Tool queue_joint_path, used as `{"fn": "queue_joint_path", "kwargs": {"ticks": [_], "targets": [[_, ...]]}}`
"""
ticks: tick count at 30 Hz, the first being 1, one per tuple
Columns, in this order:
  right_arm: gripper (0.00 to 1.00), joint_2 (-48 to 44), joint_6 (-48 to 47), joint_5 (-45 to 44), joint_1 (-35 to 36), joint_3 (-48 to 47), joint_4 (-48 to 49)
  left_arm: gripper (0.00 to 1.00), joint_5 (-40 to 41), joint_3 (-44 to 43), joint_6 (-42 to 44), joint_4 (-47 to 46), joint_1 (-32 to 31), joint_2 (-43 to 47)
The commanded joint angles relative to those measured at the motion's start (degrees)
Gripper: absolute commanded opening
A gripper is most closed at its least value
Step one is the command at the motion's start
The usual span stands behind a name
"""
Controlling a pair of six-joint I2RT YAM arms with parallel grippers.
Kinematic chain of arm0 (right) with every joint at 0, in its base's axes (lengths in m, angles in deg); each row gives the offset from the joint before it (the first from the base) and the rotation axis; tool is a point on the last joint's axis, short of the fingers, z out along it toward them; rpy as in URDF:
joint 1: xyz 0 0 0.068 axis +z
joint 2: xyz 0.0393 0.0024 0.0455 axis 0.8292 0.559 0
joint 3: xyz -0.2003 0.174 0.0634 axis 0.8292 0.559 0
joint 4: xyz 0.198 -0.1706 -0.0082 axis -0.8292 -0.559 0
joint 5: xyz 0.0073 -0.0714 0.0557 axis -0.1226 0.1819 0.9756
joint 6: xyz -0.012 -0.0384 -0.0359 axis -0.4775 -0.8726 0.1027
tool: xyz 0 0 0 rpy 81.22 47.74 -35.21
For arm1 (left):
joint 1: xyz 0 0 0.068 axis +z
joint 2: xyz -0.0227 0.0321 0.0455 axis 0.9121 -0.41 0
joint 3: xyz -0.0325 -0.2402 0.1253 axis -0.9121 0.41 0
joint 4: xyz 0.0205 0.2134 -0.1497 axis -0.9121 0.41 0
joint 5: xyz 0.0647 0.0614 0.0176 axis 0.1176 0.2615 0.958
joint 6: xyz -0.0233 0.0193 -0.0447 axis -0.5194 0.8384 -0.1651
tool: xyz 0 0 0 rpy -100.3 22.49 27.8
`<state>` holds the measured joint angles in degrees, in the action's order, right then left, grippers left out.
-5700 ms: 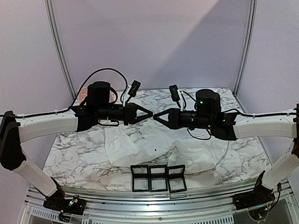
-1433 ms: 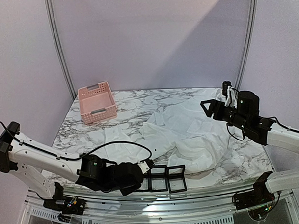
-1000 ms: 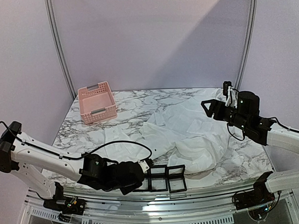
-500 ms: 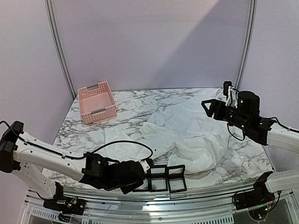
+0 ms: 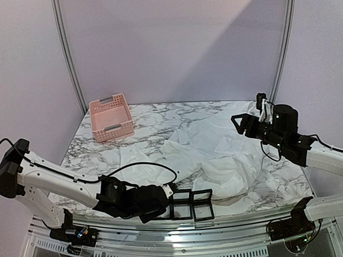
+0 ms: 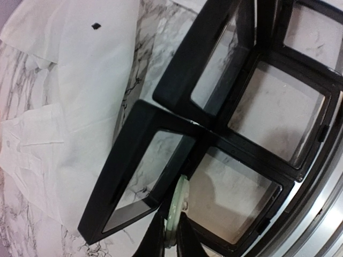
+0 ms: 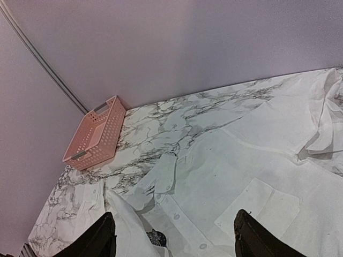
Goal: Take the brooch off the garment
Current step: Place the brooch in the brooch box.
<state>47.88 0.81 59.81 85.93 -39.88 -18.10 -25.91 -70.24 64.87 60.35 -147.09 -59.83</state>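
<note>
Since the earliest view, your left gripper (image 6: 170, 242) has come down from above the garment (image 5: 223, 146) to the black display boxes (image 5: 183, 202). Your right gripper (image 5: 237, 124) has drawn off well behind them, to their right. The left pincer is clamped on the pale green brooch (image 6: 178, 206), held edge-on right over the boxes. The right pincer stands apart, empty. The garment lies spread just behind the boxes, reaching their far edge.
</note>
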Motion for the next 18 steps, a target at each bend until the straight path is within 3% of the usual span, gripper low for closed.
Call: {"fn": "queue_joint_path", "kwargs": {"ticks": [1, 18], "targets": [[0.74, -1.10, 0.46, -0.40, -0.61, 0.97, -1.49, 0.11, -0.70, -1.08, 0.74, 0.03, 0.96, -0.72], [0.74, -0.73, 0.68, -0.07, -0.79, 1.41, -0.80, 0.23, -5.72, -0.16, 2.03, -1.68, 0.96, 1.86]]}}
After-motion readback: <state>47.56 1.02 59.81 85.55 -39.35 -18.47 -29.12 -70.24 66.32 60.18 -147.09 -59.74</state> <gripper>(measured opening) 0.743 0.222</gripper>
